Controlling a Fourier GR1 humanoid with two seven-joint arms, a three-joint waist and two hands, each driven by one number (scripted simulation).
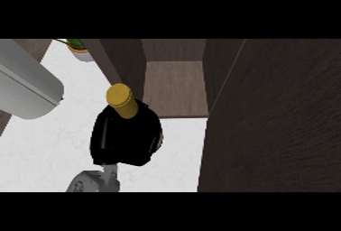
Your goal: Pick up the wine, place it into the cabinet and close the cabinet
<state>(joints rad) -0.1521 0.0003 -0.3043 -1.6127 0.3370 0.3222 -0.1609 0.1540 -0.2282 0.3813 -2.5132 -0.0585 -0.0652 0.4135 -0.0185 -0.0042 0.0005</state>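
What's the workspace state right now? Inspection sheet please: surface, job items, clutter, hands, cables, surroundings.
Surface: white counter, bare where visible.
Job's things: wine bottle with gold cap, held above the counter, just in front of the cabinet; only its cap and neck show. Cabinet open, wooden shelf visible, nothing seen on it. Cabinet door swung open, filling the view's right.
Clutter: nothing seen.
Hands: one black hand curled round the bottle; which arm it belongs to cannot be told. A grey forearm shows at the bottom edge, joined to the black hand.
Cables: nothing seen.
Surroundings: potted plant at the counter's far edge; a grey round object at upper left, unidentified.
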